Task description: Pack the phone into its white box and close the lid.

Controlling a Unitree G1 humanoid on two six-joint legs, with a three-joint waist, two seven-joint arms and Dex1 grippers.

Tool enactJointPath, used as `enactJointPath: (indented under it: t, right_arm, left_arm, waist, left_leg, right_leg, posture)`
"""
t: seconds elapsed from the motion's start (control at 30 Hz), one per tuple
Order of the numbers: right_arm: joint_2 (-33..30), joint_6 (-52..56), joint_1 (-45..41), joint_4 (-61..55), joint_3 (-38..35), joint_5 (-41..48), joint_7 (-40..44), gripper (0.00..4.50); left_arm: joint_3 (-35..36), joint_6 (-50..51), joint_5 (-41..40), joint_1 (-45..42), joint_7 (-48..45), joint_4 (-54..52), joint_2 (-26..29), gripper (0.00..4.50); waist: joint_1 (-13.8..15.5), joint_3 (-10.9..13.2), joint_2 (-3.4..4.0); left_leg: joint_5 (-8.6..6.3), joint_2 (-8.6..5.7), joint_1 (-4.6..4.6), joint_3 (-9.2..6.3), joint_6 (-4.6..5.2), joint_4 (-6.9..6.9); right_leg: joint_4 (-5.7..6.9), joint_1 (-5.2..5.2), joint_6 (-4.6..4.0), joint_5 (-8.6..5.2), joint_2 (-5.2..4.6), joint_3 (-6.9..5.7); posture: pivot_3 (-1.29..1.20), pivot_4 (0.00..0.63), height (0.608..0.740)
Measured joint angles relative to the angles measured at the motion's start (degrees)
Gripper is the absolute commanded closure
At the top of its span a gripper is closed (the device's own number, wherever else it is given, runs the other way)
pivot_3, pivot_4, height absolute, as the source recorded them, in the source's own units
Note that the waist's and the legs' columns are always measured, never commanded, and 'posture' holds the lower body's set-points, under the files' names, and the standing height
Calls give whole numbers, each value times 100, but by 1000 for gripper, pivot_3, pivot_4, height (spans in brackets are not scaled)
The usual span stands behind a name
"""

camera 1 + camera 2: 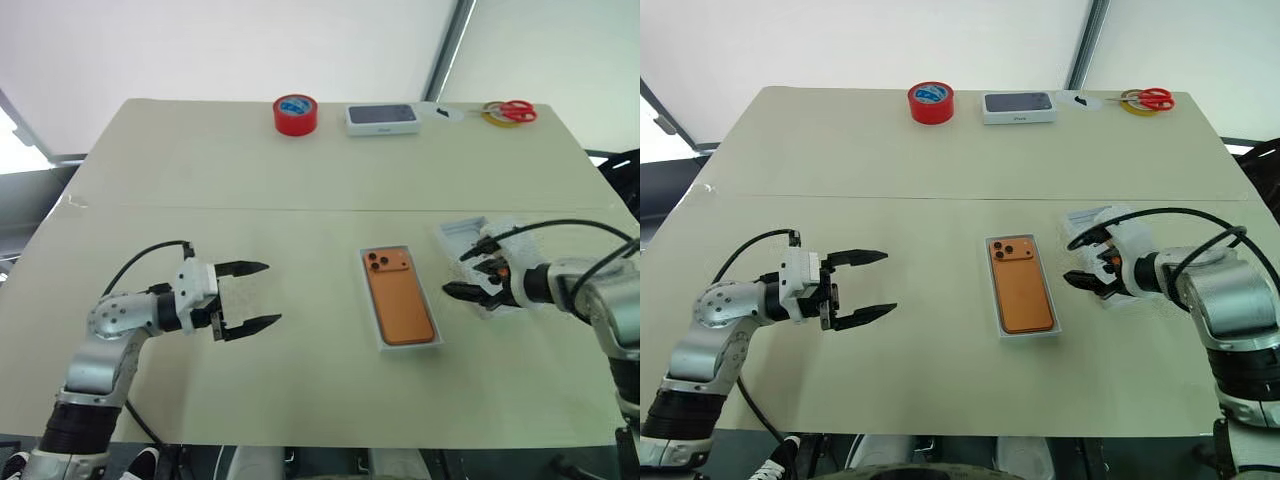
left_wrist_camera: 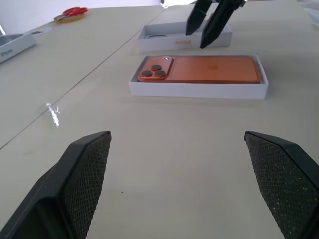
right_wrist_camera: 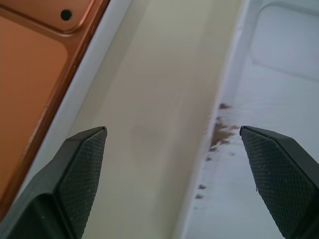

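Both pincers released: left pincer [image 1: 248,297] over bare table [image 1: 300,170], right pincer [image 1: 473,271] beside lid [image 1: 462,233].

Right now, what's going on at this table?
The robot is packing a phone. The phone already lies camera side up in the white box at mid-table. The lid is still off, lying open side up on the table to the robot's right of the box. The right gripper hangs open above the gap between box and lid. The left gripper is open over bare table to the box's left. Neither holds anything.
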Motion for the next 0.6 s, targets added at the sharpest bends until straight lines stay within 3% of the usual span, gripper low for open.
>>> enactJointPath:
  t: [0.33,0.43,0.6]
  right_arm:
    - [-13,280,-708,649,655,82,-334,38]
    - [-28,215,-800,826,750,89,-357,803]
    - [-59,99,-926,1082,904,-74,-554,3471]
  left_arm:
    - [-41,-3,14,478,547,-483,-108,0]
    - [-46,1,20,599,673,-524,-108,0]
    - [-53,15,20,705,869,-751,-110,0]
  waist:
    - [-8,-1,0]
    - [-4,-2,-2]
    - [-9,-4,-2]
  left_leg:
    - [-1,-1,0,2,1,1]
    - [-1,-1,0,2,1,1]
    - [-1,-1,0,2,1,2]
  right_leg:
    - [1,0,0,0,-1,1]
    - [1,0,0,0,-1,1]
    - [1,0,-1,0,0,1]
  posture:
    - [0,150,730]
    - [0,150,730]
    - [0,150,730]
